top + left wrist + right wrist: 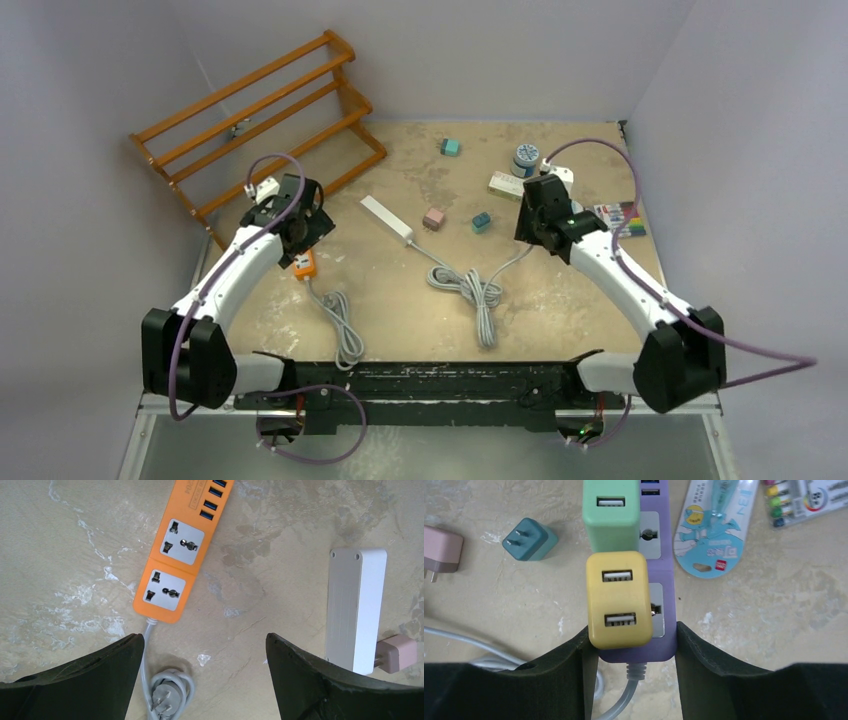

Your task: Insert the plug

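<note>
Orange power strip (175, 555) lies sockets-up at upper left of the left wrist view, free to receive. Above it the left gripper (204, 642) hangs with jaws wide, holding nothing. The grey plug (164, 700) lies loose at lower centre. Meanwhile the right gripper (631, 632) clamps the purple power strip (669, 605) at its cable end, carrying it through the air.

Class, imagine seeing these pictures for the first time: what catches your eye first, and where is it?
The bright orange power strip lies on the table just ahead of the open left gripper. In the right wrist view, the right gripper clamps a purple power strip carrying a yellow charger and a green charger. A wooden rack sits at the far left.
</note>
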Available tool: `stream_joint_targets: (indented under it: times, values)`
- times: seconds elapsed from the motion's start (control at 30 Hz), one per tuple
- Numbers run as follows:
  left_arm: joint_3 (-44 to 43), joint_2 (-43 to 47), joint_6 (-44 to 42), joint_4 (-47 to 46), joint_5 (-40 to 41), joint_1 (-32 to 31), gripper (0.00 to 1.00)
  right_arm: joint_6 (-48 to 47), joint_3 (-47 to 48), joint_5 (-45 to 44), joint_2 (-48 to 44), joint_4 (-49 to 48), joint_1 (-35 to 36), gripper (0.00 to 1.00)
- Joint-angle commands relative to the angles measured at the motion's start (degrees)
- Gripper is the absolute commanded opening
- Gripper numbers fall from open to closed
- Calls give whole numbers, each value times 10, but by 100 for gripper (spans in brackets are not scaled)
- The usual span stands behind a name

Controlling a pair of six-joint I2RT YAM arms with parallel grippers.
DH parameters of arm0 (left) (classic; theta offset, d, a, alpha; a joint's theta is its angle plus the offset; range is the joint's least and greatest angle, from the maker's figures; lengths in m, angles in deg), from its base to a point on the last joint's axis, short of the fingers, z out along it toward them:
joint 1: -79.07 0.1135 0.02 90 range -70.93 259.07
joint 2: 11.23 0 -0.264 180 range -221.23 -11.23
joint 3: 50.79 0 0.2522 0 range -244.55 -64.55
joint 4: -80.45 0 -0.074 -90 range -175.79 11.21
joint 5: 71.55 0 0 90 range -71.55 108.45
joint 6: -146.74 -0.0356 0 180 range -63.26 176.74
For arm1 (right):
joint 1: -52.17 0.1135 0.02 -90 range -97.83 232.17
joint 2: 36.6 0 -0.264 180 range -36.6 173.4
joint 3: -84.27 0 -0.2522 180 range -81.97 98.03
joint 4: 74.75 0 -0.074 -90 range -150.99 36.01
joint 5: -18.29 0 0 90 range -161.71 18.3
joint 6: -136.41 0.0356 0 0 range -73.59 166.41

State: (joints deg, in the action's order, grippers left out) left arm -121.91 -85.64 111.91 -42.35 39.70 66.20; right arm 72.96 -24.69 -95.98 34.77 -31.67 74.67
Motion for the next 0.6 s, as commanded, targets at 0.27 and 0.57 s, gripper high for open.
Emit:
stream_joint_targets:
  times: [0.27, 0.57]
  values:
    - [20, -25, -34, -69, -11, 3, 89, -111, 10, 147, 142, -178, -12, 0]
    - [26, -33, -42, -78, -24, 3, 88, -131, 49, 134, 244, -193, -20, 0]
